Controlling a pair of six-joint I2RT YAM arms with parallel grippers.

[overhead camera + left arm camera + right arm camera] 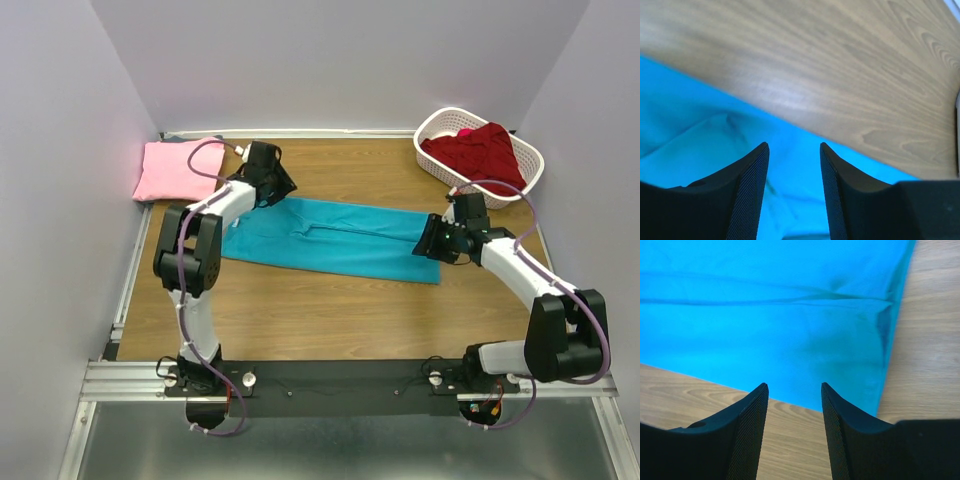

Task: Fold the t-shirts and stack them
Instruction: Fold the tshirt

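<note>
Mid-frame, the teal cloth [330, 238] lies flat on the tabletop [330, 320], left fingers [747, 200] and right fingers [747, 440] parted, empty, over its ends.

Plain pale lilac walls [340, 60] close in a wood-grain table [330, 315] at the back, left and right. An aluminium rail [130, 380] runs along its near edge, with a grey metal sheet [330, 445] below. The light is soft and even.
</note>
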